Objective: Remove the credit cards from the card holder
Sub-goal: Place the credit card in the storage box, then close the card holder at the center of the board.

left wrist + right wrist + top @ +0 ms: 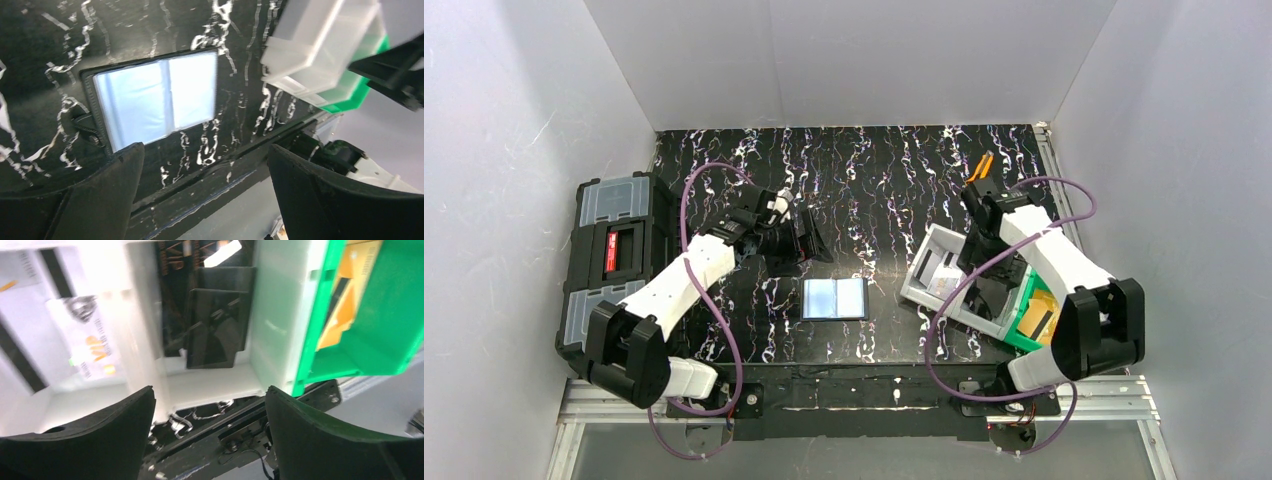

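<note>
The card holder (834,298) lies open and flat on the black marbled table, its glossy blue-grey pockets (155,97) facing up. No card edge shows in it. A pale silvery credit card (85,342) lies in the grey bin's left compartment. Dark cards (216,327) lie in its middle compartment. An orange-tan credit card (350,295) rests in the green bin (1032,322). My left gripper (807,240) (205,165) hovers behind the holder, open and empty. Over the grey bin (932,262), my right gripper (986,272) (210,405) is open with nothing between its fingers.
A big black toolbox (614,250) stands at the table's left edge. A small orange-handled tool (981,165) lies at the back right. Grey walls close in the table on three sides. The metal rail (864,395) runs along the near edge.
</note>
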Available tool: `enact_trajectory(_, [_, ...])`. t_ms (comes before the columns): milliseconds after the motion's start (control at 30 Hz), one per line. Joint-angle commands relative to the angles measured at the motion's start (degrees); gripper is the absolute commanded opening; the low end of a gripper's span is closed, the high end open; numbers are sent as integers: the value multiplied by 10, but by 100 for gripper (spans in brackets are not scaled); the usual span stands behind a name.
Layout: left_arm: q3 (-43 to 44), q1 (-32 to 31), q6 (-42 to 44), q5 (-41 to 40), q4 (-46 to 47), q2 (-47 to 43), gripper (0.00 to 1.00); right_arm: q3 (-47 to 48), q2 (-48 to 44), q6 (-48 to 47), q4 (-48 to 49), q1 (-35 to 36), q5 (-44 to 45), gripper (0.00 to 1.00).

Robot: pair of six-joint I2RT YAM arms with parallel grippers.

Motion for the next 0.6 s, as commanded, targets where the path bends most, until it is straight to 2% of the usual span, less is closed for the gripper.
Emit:
enact_trajectory(0, [-28,-3,5,-72,-40,-4,93,32,-53,-31,45,14,-107,89])
enact_trajectory(133, [-61,-2,-5,-100,-36,3,89,52,-54,-35,85,72,-187,90])
enact_trajectory(267, [-89,-2,-13,-122,-27,7,83,101,-22,-32,101,139,-198,90])
enact_trajectory(567, [-104,-15,-10,-166,-20,31,70,157,72,-43,132,216,-254,90])
